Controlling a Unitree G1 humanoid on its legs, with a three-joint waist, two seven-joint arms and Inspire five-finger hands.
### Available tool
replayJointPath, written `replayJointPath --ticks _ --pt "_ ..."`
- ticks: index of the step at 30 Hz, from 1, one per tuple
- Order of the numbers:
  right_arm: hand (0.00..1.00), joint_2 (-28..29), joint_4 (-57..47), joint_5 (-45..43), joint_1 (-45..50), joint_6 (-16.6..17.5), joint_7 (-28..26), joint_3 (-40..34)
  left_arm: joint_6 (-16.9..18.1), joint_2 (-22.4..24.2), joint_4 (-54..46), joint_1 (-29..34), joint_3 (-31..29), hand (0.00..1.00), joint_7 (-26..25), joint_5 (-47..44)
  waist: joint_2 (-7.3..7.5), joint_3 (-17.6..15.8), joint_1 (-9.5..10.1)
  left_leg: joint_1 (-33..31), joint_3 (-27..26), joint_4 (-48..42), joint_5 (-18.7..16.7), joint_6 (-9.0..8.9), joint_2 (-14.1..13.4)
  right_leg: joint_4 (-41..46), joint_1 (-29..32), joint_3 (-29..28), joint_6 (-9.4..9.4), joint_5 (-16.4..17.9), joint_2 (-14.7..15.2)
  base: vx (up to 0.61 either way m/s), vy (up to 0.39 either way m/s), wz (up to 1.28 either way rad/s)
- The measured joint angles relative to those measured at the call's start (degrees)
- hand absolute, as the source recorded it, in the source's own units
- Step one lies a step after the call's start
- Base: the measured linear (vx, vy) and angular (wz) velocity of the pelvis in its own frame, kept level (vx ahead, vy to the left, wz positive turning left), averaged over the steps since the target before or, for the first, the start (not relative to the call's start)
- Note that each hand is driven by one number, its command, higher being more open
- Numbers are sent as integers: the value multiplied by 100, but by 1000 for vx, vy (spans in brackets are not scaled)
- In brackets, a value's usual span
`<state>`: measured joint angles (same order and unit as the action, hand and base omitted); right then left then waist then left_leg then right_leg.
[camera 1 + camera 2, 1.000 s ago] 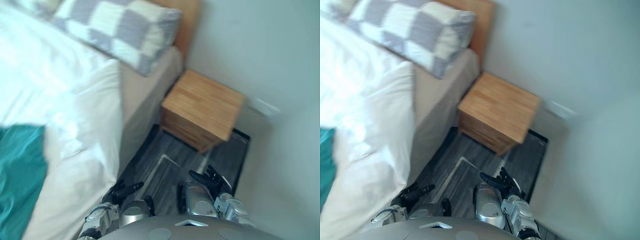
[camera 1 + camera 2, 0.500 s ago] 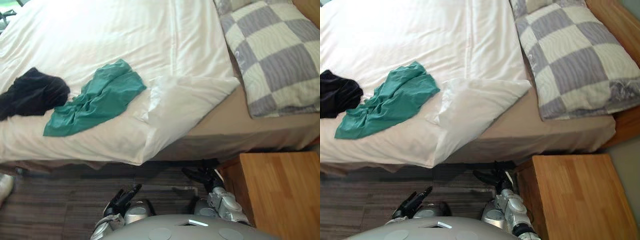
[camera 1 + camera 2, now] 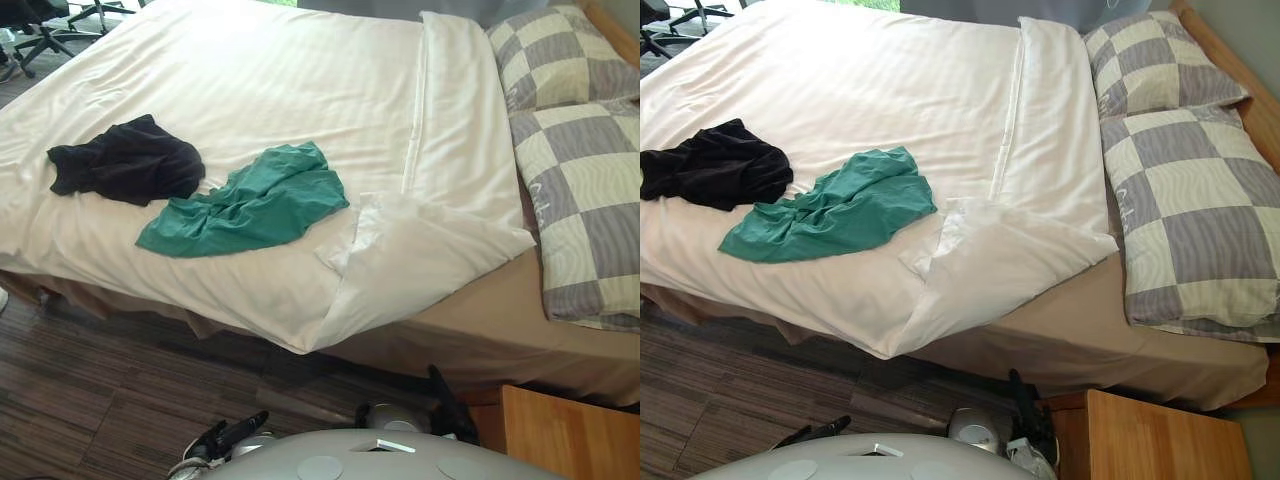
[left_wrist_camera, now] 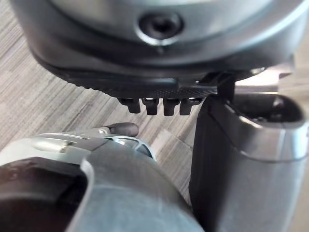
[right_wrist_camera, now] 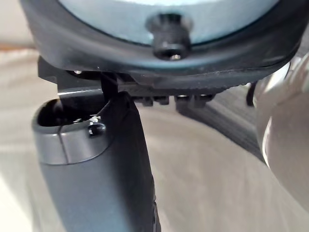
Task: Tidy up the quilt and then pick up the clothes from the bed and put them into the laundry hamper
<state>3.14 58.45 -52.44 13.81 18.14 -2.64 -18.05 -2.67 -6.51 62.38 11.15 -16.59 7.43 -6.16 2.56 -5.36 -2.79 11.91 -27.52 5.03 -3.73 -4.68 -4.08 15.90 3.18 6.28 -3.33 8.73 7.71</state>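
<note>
A white quilt covers the bed, and its near right corner is folded back over a beige sheet. A green garment lies crumpled on the quilt near the front edge. A black garment lies just left of it, the two touching. My left hand hangs low over the floor in front of the bed, fingers straight and holding nothing. My right hand hangs low beside the nightstand, open and holding nothing, seen close in the right wrist view.
Two grey-and-cream checked pillows lie at the head of the bed on the right. A wooden nightstand stands at the lower right, close to my right hand. Dark wood floor runs along the bed's front. An office chair stands far left.
The camera has swung from the nightstand and wall round to the whole bed. Both hands stay low at my sides, open. The clothes and quilt have not moved.
</note>
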Motion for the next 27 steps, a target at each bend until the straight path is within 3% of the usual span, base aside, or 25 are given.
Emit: replayJointPath --ticks 4,6,8,13,17,18,22,27 --pt "100 -10 -62 -516 100 -147 864 -722 -48 10 -164 -54 0 100 -57 2 20 139 -6 93 -92 -14 7 -13 -44 -652 -530 364 -67 -322 -24 84 17 27" --pt "100 -16 -365 -692 75 -146 1354 -1100 -166 5 -247 -192 -4 100 -52 2 28 170 112 42 -107 -17 8 -14 -74 -826 -551 471 -95 -540 -58 1 52 10" --pt "100 -79 -811 -600 51 -143 1761 -1552 -260 -6 -340 -236 -22 100 29 -6 45 178 92 41 -139 -17 8 -14 -87 -913 -580 473 -138 -699 -77 -64 84 -3" --pt "100 -646 -2059 327 -27 -118 2303 -2508 -251 43 -465 -194 -191 100 231 4 183 241 -23 11 -381 5 -49 -57 -86 -1079 -569 420 -138 -786 -110 -99 45 -13" --pt "100 -1297 -4105 1720 -92 -127 2465 -2321 -278 -39 -590 15 20 100 160 -9 202 255 -152 17 -779 7 -81 -85 -58 -1293 -446 -31 -70 -732 -201 -120 -33 -61" --pt "100 -1592 -4730 2241 -172 -175 2456 -2147 -313 -59 -591 60 150 100 97 -26 170 239 -273 13 -829 8 -68 -98 -77 -1298 -401 -111 -69 -733 -245 -86 -65 -37" --pt "100 -2193 -5812 3561 -589 -742 2143 -1673 -378 -195 -562 181 591 100 16 -38 87 263 -488 59 -843 6 -11 -87 -151 -1294 -412 -223 -44 -724 -367 -46 -47 -11" --pt "100 -2449 -5916 4167 -902 -1825 1574 -711 -374 -245 -553 321 818 100 -51 -5 14 272 -440 35 -733 -14 9 -78 -109 -1289 -410 -237 -33 -732 -412 6 -1 3"
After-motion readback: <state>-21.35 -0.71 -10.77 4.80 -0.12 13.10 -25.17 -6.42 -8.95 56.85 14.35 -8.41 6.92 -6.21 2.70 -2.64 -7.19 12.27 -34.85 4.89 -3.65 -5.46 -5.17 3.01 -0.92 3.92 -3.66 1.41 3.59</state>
